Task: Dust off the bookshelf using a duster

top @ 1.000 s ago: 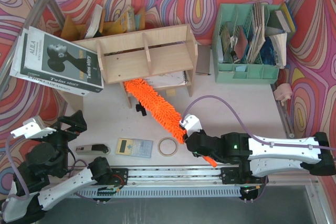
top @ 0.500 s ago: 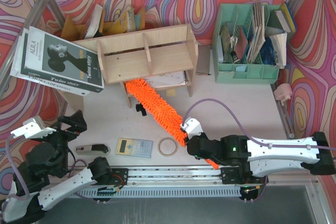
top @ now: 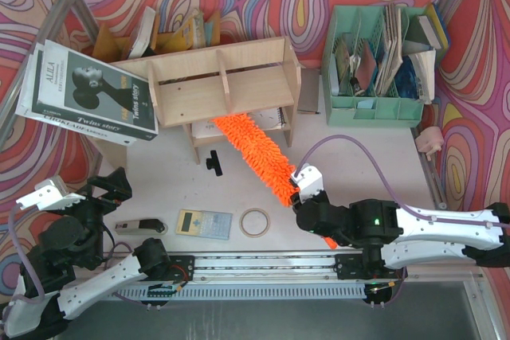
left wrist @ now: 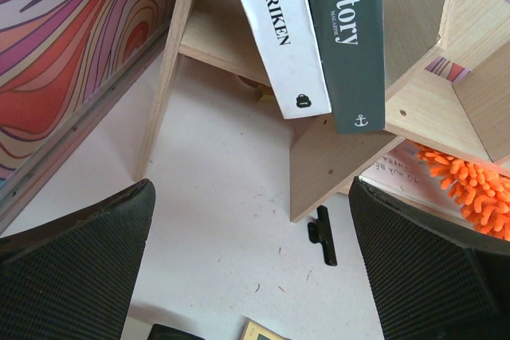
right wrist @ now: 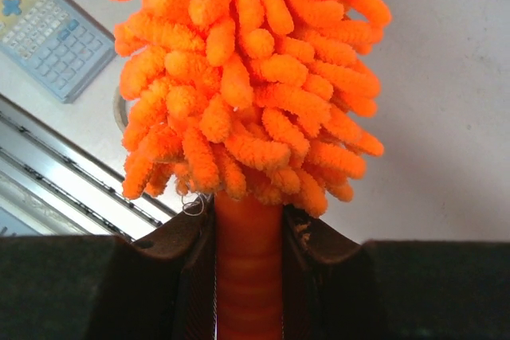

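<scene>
Right claw (right wrist: 249,232) pinches the duster (right wrist: 247,77) by its handle, left claw (left wrist: 251,189) spread wide.

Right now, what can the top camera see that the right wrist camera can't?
Only the top camera sees the bookshelf and the green organiser, and that the fluffy end reaches under the shelf. Only the right wrist camera shows, close up, the right gripper pinched on the handle of the duster. Both see the duster's fluffy orange head and the calculator.
</scene>
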Motion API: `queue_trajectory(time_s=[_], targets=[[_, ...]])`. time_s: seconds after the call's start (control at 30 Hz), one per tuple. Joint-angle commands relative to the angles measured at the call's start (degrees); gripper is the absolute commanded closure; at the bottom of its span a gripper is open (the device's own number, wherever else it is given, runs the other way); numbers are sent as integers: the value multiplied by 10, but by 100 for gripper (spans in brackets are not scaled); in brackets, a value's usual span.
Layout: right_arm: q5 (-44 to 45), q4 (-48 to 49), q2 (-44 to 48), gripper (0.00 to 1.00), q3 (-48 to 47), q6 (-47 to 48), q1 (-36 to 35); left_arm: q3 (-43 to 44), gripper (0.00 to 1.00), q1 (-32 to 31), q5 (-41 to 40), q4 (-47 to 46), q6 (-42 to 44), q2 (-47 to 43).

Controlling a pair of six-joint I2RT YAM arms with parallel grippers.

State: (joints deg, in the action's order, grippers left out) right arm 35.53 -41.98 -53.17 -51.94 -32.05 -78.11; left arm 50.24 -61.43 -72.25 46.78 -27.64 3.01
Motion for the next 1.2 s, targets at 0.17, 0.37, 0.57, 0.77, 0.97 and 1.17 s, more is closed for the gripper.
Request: queue_trajectory(time_s=[0.17,0.37,0.57,0.77,0.97,1.17], targets=[[128,-134,3,100,-6,-198,-3,-7,1,-2,2,-7,4,-1],[137,-154,3,100,5,-256,-3,-7,1,-2,2,-9,6,4],[88,-7,-37,100,2,-106,-3,-7,2,-2,0,-8,6,1],[31,89,-77,100,-4,-10,-3,-7,1,-2,-1,-7,5,-3],[76,11,-74,100,-13,-64,0,-7,1,-2,0,-6,4,-4],[98,-94,-13,100,3,-164,32,-7,1,-2,2,-8,4,-2]])
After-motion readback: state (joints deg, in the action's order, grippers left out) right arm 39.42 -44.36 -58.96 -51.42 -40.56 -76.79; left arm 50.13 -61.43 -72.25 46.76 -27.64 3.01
